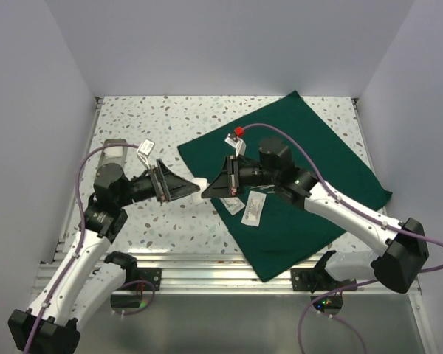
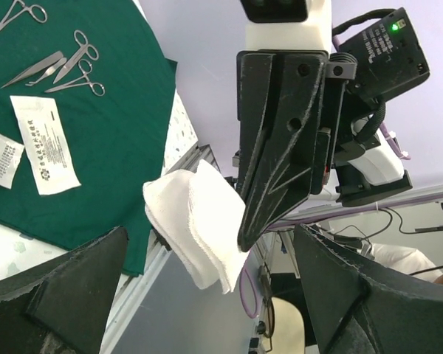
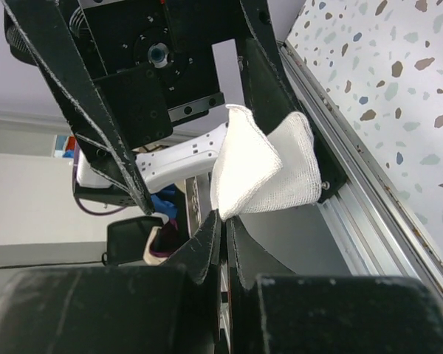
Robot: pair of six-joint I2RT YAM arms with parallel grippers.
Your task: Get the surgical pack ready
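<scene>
The dark green drape lies spread on the table's right half, with white packets on its near part. In mid-air over the table, my right gripper is shut on a corner of a folded white gauze pad. My left gripper faces it, open, with the gauze between its spread fingers. In the left wrist view the gauze hangs from the right gripper, and silver instruments and packets lie on the drape. In the right wrist view the gauze rises from my right gripper.
A small grey tray sits at the back left near the wall. White walls close in the speckled table on three sides. A metal rail runs along the near edge.
</scene>
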